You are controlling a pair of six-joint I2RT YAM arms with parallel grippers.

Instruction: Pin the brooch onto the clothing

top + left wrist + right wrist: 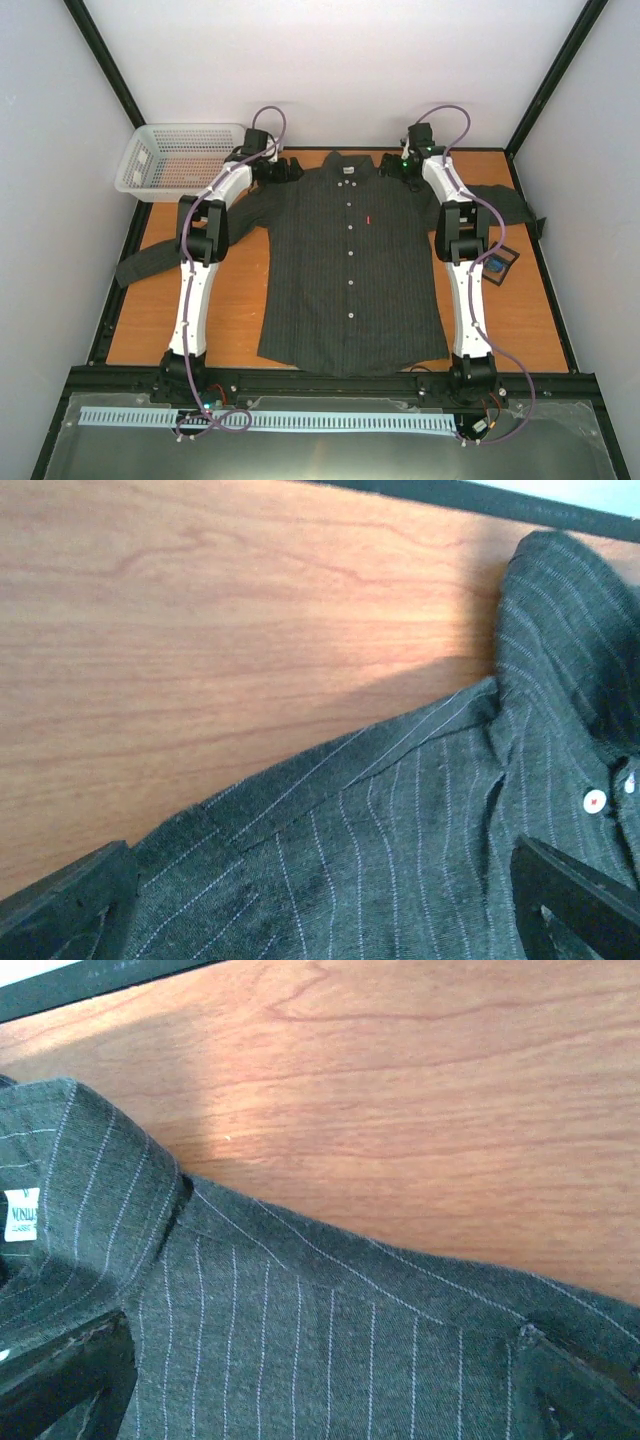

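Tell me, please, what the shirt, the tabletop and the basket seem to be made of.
Shirt: woven cloth, matte dark charcoal, with fine pale pinstripes and soft creases at the collar.
Tabletop: wood or wood-look laminate, smooth with a slight sheen; reddish grain lines show.
Basket: probably moulded plastic, white, its walls a regular grid of small holes.
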